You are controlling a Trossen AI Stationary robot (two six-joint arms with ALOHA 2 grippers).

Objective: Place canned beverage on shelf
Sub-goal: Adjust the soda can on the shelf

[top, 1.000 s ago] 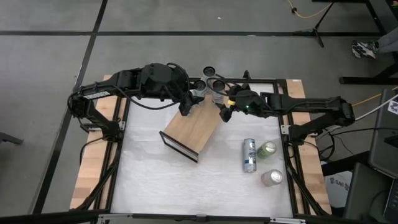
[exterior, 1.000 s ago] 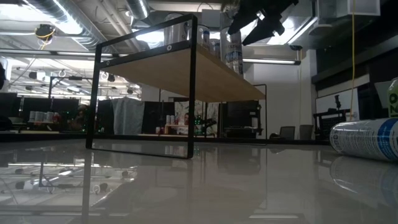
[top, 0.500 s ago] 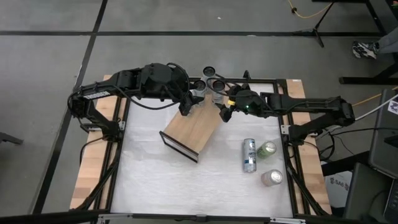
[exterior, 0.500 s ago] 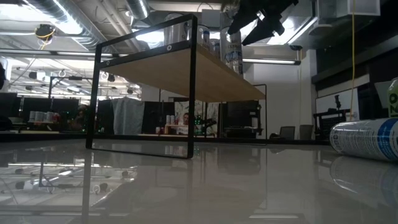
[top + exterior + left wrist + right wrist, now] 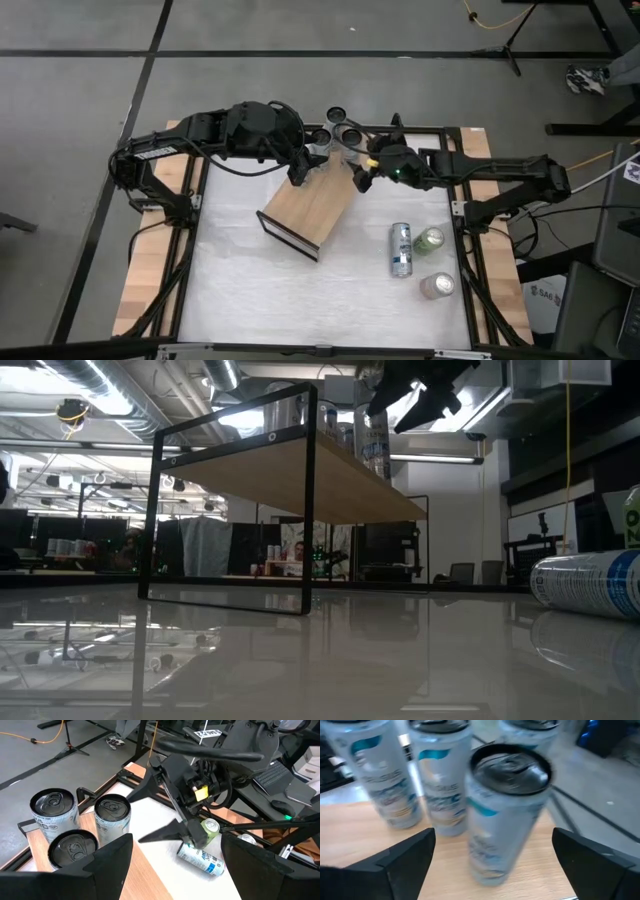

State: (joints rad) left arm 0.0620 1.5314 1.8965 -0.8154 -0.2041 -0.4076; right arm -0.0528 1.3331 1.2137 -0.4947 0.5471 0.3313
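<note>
The shelf (image 5: 305, 212), a light-wood board on black frame ends, stands slantwise on the white table. Several silver-and-blue cans stand upright at its far end (image 5: 338, 128). The nearest can (image 5: 507, 805) rests by its base on the board. My right gripper (image 5: 493, 834) is open, with one finger on either side of that can and a gap on both sides. My left gripper (image 5: 176, 837) is open above the board's far left part (image 5: 298, 172), with nothing between its fingers. Three of the cans (image 5: 75, 820) show ahead of it.
On the table right of the shelf a silver-and-blue can lies on its side (image 5: 401, 250). Beside it stand a green can (image 5: 430, 240) and another upright can (image 5: 437, 286). The white tabletop (image 5: 250, 300) stretches from the shelf toward the near edge.
</note>
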